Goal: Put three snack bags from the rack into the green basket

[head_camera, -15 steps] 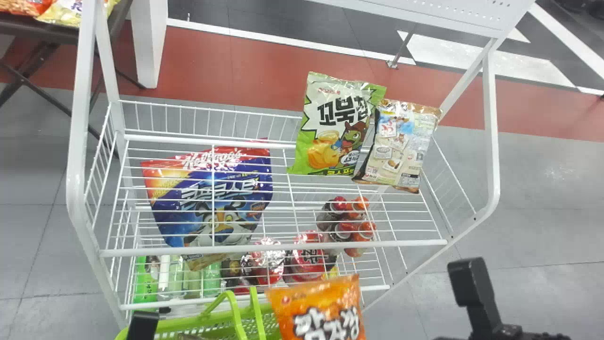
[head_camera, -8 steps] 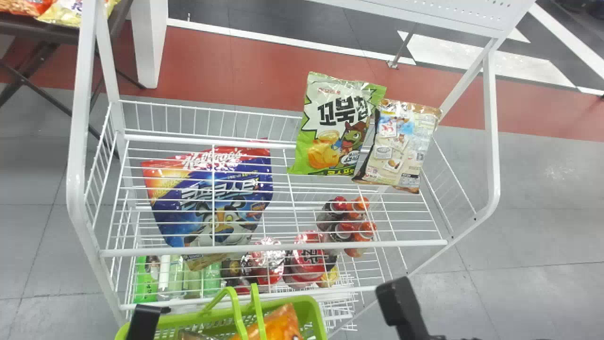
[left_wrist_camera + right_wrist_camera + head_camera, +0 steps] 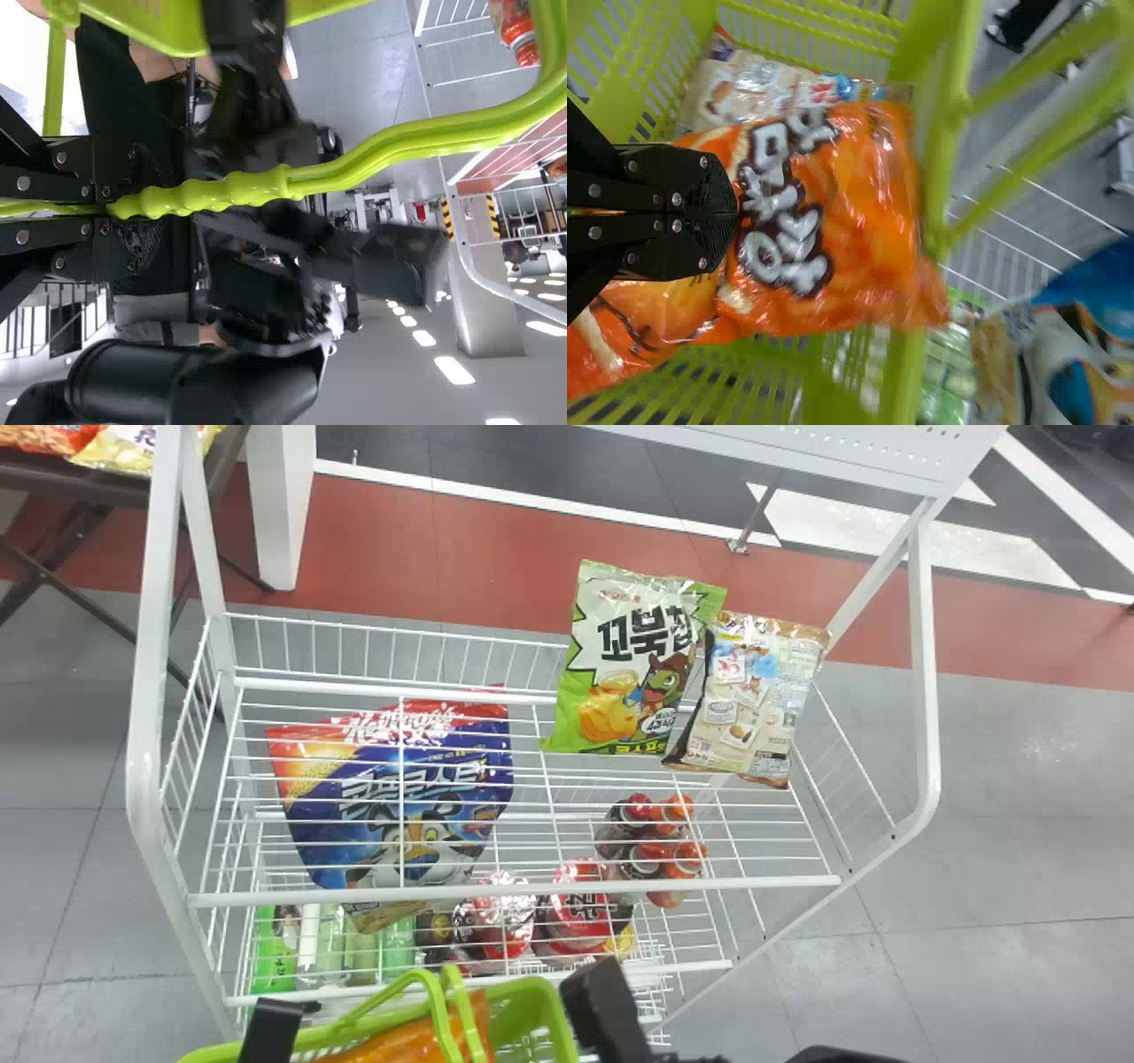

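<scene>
End effectors: L clamps handle, R orange bag; R wrist cam: pale bag in basket.

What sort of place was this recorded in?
Probably a shop, or a space set up like one: a white wire rack displays snack bags and a cereal bag, with a green shopping basket in front.

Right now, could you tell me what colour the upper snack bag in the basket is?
The snack bag is orange, clearest in the right wrist view.
</scene>
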`<act>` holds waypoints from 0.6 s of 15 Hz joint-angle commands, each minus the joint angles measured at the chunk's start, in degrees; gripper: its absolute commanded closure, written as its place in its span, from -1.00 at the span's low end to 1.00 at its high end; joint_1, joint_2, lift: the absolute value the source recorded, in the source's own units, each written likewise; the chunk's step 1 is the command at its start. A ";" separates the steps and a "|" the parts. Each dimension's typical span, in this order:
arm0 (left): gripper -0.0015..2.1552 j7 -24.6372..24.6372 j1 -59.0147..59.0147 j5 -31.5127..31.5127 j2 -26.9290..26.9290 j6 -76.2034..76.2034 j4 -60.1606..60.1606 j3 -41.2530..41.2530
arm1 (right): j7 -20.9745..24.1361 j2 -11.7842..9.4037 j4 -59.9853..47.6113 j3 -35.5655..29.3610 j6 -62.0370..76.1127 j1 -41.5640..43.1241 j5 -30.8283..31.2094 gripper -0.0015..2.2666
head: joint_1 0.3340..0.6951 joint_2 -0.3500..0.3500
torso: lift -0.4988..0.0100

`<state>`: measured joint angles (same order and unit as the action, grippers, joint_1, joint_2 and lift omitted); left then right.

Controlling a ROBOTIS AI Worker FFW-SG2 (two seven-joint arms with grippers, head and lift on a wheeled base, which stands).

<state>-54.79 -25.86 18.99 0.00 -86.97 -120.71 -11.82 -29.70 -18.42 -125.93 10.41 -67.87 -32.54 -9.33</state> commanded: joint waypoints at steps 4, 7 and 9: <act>0.19 0.21 -0.07 -0.18 -0.15 -0.01 -0.14 -0.92 | 3.16 -0.39 9.03 7.34 5.33 1.25 4.67 0.98 | 1.00 -1.00 | 0.96; 0.19 -0.05 -0.60 -0.09 -0.15 -0.01 -0.49 -0.83 | 4.74 -1.09 9.56 6.99 6.92 0.81 6.08 0.98 | 1.00 -1.00 | 0.96; 0.19 -0.14 -0.68 -0.18 -0.15 0.17 -0.58 -0.83 | 3.07 -1.71 2.35 2.95 3.58 -2.62 4.14 0.85 | 1.00 -1.00 | 0.96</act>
<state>-54.91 -26.48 18.84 0.00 -86.93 -121.29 -12.69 -25.97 -19.76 -119.00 15.96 -61.92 -33.00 -4.07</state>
